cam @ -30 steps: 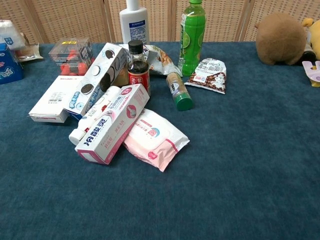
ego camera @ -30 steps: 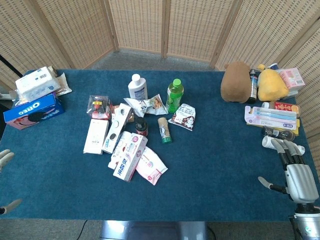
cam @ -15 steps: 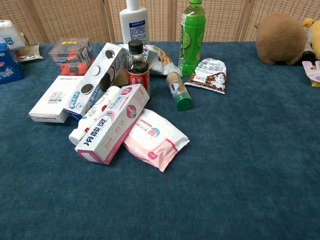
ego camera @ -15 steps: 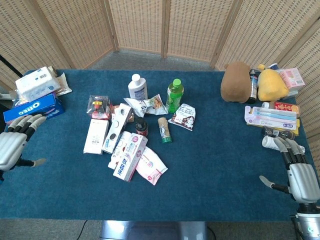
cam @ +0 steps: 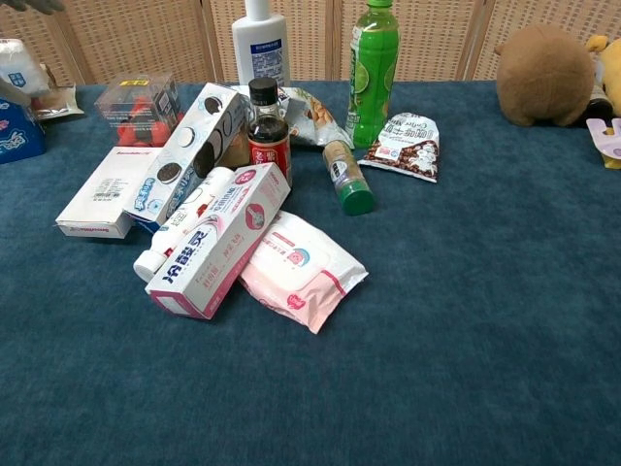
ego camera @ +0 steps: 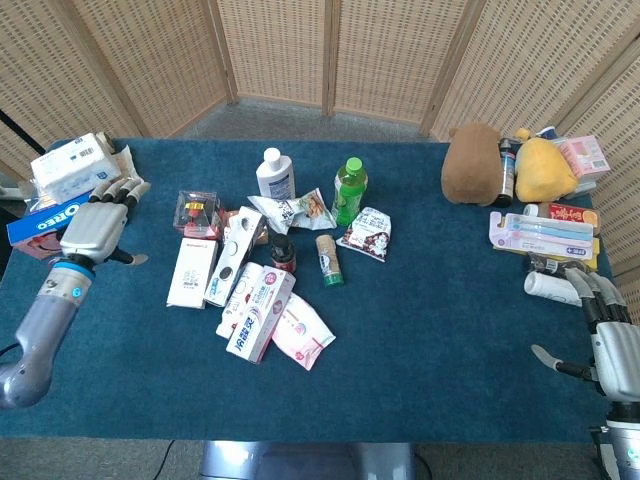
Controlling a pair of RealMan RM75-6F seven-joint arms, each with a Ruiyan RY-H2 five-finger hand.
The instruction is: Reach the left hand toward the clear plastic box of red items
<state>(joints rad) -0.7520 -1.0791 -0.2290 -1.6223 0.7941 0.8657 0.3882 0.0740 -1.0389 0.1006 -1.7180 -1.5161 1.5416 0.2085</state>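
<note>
The clear plastic box of red items (ego camera: 196, 214) (cam: 140, 107) stands left of the central pile, behind a white carton (ego camera: 192, 272). My left hand (ego camera: 98, 224) hovers to the left of the box, fingers spread and holding nothing, a short gap away from it. In the chest view only its fingertips (cam: 29, 6) show at the top left corner. My right hand (ego camera: 614, 350) rests open at the table's right front edge, far from the box.
A blue Oreo box (ego camera: 40, 229) and a tissue pack (ego camera: 70, 165) lie just behind my left hand. The pile holds a cookie carton (ego camera: 232, 254), a sauce bottle (ego camera: 282, 254), a pink box (ego camera: 260, 313), a white bottle (ego camera: 274, 175) and a green bottle (ego camera: 350, 190). Plush toys (ego camera: 473, 163) sit far right.
My left hand has risen from the table's left front edge and travelled forward and right, now close beside the clear box. The right hand has slipped slightly to the right.
</note>
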